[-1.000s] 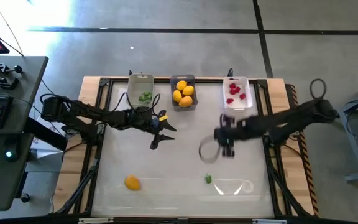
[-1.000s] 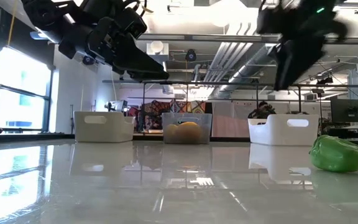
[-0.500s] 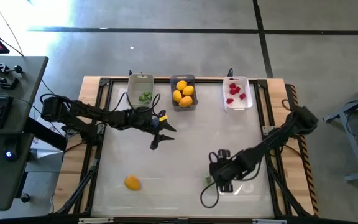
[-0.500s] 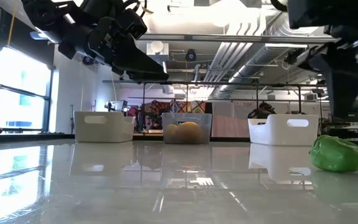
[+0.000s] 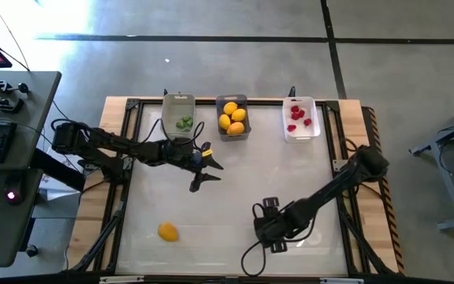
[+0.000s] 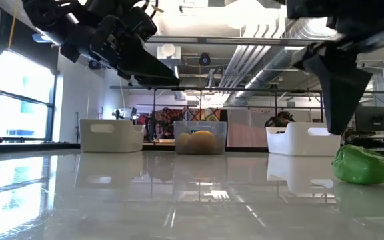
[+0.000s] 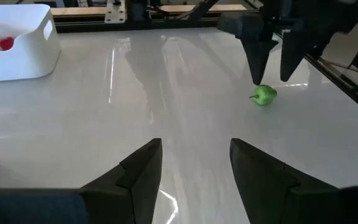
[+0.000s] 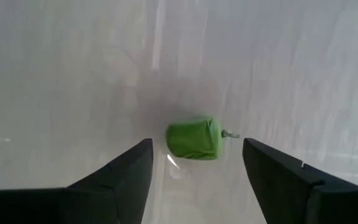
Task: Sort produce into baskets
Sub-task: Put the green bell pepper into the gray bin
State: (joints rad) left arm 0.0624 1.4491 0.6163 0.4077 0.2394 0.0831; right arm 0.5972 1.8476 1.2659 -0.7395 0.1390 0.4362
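A small green pepper-like piece (image 8: pixel 194 138) lies on the white table near its near edge; it also shows in the low view (image 6: pixel 362 167) and the left wrist view (image 7: pixel 265 95). My right gripper (image 8: pixel 194 171) is open and points down just above it, one finger on either side, touching nothing. In the high view this gripper (image 5: pixel 269 229) hides the piece. An orange fruit (image 5: pixel 168 231) lies at the near left. My left gripper (image 5: pixel 203 170) is open and empty above the table's middle left. Three baskets stand at the far edge: off-white (image 5: pixel 180 117), dark grey (image 5: pixel 232 118) and white (image 5: pixel 299 120).
The off-white basket holds green bits, the dark grey one yellow and orange fruits, the white one red berries. Dark frame rails (image 5: pixel 128 158) run along the table's sides. Bare tabletop (image 5: pixel 243 181) lies between the two arms.
My right gripper has swung from near the white basket toward the table's near edge and come down over the green piece, still open. The green piece has stayed where it was.
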